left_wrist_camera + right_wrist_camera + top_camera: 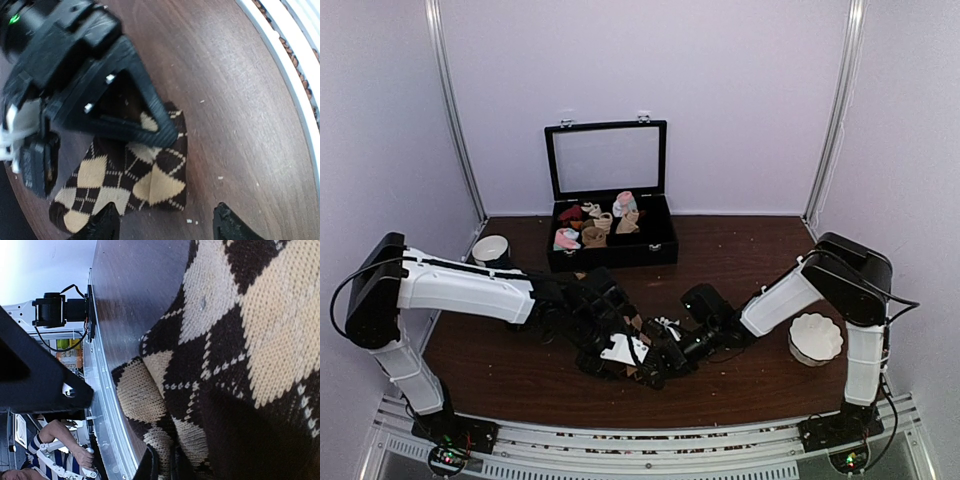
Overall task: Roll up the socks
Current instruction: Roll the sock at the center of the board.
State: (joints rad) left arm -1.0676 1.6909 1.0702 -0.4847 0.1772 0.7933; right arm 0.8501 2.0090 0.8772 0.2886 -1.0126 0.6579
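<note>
Fingertips (105, 226) of my left gripper (165, 227) sit at the bottom edge, spread apart, holding nothing. At twelve o'clock from them the socks (145, 180) lie folded flat on the table (235, 115): soft, light, floppy knit, likely to spring loose, so I would pinch the doubled edge. At ten o'clock my right gripper (675, 345) bears on them; whether it clamps fabric, I cannot tell.

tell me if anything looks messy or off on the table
Small pale crumbs lie scattered on the wooden table beside the argyle socks, clearest in the left wrist view. Nothing looks spilled or damaged.
</note>
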